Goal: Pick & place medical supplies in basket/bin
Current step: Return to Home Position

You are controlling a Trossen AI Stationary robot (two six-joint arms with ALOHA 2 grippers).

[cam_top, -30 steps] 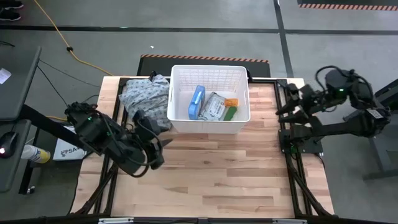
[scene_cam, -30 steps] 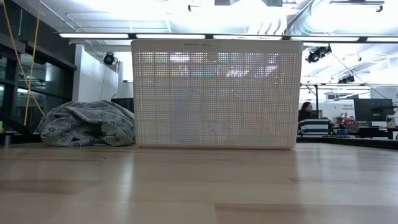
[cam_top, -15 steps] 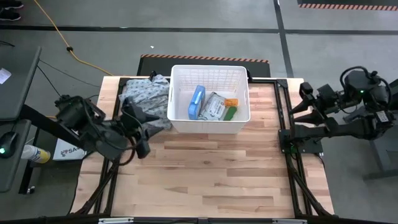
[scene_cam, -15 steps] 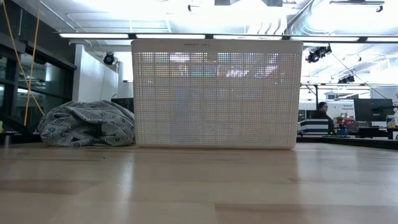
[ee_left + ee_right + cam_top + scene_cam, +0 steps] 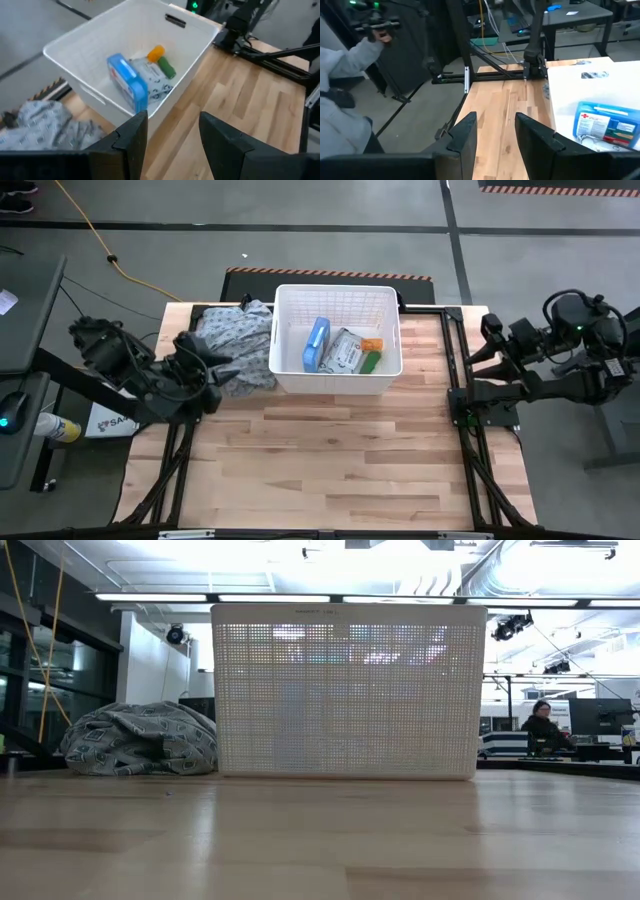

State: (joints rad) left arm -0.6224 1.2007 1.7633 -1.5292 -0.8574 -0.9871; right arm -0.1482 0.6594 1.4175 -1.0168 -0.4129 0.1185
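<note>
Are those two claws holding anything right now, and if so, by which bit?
Nothing is held. The left gripper and right gripper are both open and empty; the medical supplies lie inside the basket.

Near-black all over: left arm (image 5: 150, 375) and right arm (image 5: 545, 387), boxy links on rounded joints. Thin black cables (image 5: 565, 299) and a small green light (image 5: 578, 330) at the right wrist. Blunt, angular dark jaws.

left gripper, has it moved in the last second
Yes. The left gripper pulled back leftward, from bare wood in front of the basket to the edge of the grey cloth.
</note>
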